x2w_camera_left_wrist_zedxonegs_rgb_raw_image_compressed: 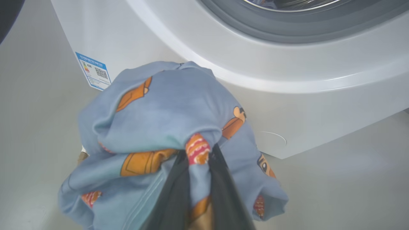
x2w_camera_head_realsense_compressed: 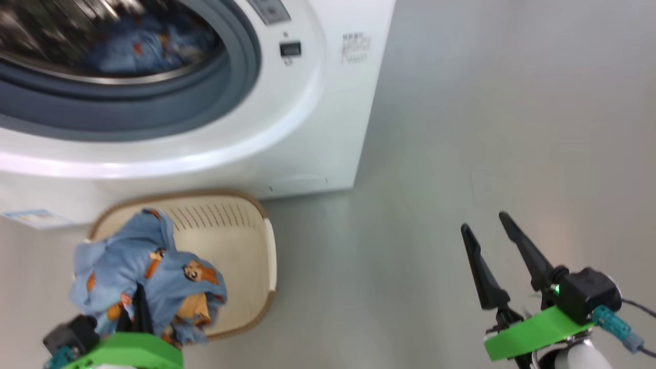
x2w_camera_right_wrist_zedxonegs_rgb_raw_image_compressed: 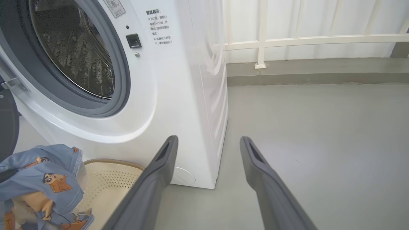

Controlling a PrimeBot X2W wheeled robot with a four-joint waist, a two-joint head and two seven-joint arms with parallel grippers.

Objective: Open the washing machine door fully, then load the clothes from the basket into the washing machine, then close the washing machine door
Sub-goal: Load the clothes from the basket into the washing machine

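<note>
The white washing machine [x2w_camera_head_realsense_compressed: 307, 128] stands with its drum mouth uncovered, and some blue printed fabric [x2w_camera_head_realsense_compressed: 143, 46] lies inside the drum. A dark edge of the washing machine door [x2w_camera_right_wrist_zedxonegs_rgb_raw_image_compressed: 6, 124] shows swung out at the left of the right wrist view. The cream basket [x2w_camera_head_realsense_compressed: 230, 230] sits on the floor against the machine's front. My left gripper [x2w_camera_head_realsense_compressed: 139, 294] is shut on a bundle of the light blue bear-print clothes [x2w_camera_head_realsense_compressed: 148, 261], which hangs bunched over the basket's left half. In the left wrist view the clothes [x2w_camera_left_wrist_zedxonegs_rgb_raw_image_compressed: 166, 108] drape around the pinching fingers. My right gripper [x2w_camera_head_realsense_compressed: 484, 223] hangs open and empty over the floor to the right.
A blue label sticker [x2w_camera_left_wrist_zedxonegs_rgb_raw_image_compressed: 94, 71] and a round white flap [x2w_camera_left_wrist_zedxonegs_rgb_raw_image_compressed: 270, 140] mark the machine's lower front. Bare grey floor [x2w_camera_head_realsense_compressed: 487, 128] spreads right of the machine. A white railing [x2w_camera_right_wrist_zedxonegs_rgb_raw_image_compressed: 287, 41] and a low kerb run along the far side.
</note>
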